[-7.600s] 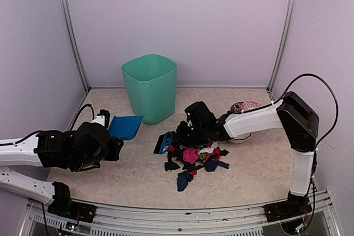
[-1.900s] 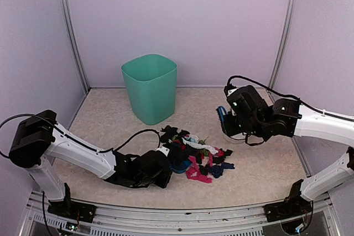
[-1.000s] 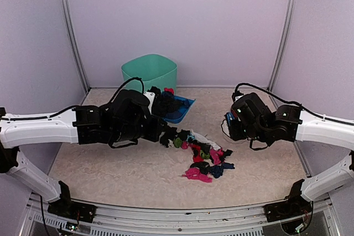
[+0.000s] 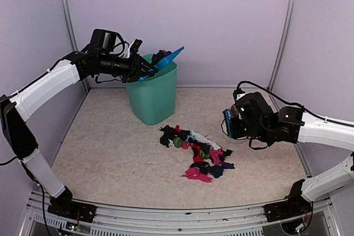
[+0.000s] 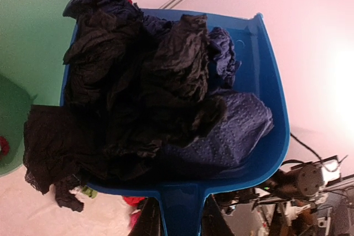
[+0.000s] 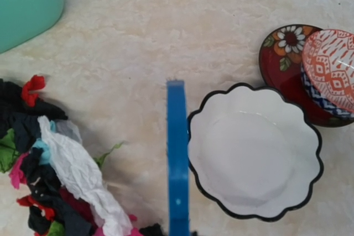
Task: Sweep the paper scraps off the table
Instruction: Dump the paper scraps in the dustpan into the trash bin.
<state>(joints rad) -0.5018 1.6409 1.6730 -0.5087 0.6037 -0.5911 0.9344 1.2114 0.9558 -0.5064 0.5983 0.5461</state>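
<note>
Top external view: the blue dustpan (image 4: pixel 169 57), loaded with dark paper scraps (image 5: pixel 138 81), is held over the green bin (image 4: pixel 152 96) by the left tool (image 4: pixel 142 71), closed on its handle. The blue brush (image 6: pixel 177 153) is clamped in the right tool (image 4: pixel 229 123); more scraps are piled on the worktop (image 4: pixel 110 147).

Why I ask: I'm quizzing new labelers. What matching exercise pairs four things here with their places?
Things:
1. blue dustpan
2. green bin
3. white bowl
4. loose paper scraps

Places:
a. heaped at the middle of the table
b. beside the red floral dish
c. raised, tilted over the bin
d. standing at the back, left of centre

Pairs: 1-c, 2-d, 3-b, 4-a
</note>
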